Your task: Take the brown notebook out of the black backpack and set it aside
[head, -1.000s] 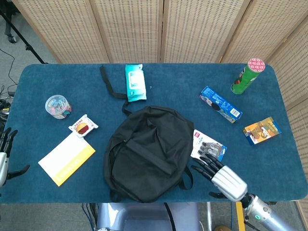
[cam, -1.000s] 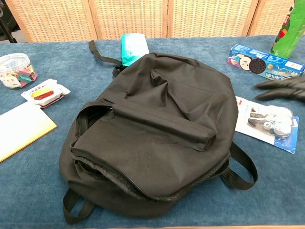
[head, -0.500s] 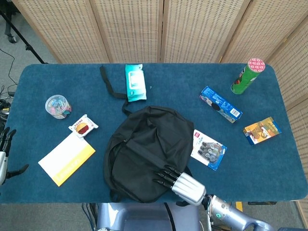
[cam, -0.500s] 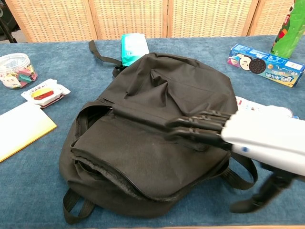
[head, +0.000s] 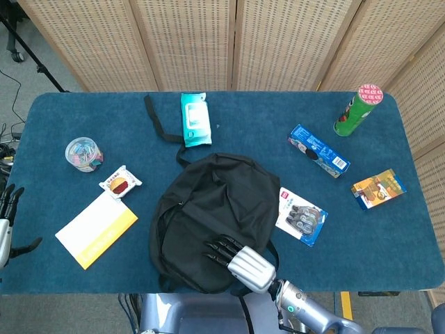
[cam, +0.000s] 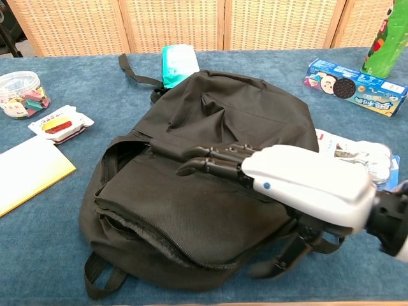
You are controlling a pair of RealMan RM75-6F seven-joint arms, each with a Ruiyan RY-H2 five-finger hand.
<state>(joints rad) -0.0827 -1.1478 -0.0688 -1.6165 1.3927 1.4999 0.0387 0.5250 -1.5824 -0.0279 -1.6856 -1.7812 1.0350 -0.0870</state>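
Observation:
The black backpack (head: 212, 216) lies flat in the middle of the blue table (head: 229, 132), its zipped mouth (cam: 159, 245) gaping slightly at the near edge. No brown notebook shows in either view. My right hand (head: 240, 261) hovers over the bag's near part, fingers (cam: 210, 160) spread and stretched out over the front pocket, holding nothing. In the chest view the right hand (cam: 299, 185) fills the lower right. My left hand (head: 7, 223) hangs off the table's left edge, fingers apart and empty.
A yellow-and-white pad (head: 97, 228), a snack packet (head: 120, 184) and a jar of clips (head: 83, 154) lie left of the bag. Behind it is a teal wipes pack (head: 195, 119). To the right sit a blister pack (head: 301, 216), cookie box (head: 318, 151), green can (head: 358, 110) and small box (head: 378, 188).
My right hand has swept left from beside the blister pack to over the backpack's near part. The left hand and the bag have stayed where they were.

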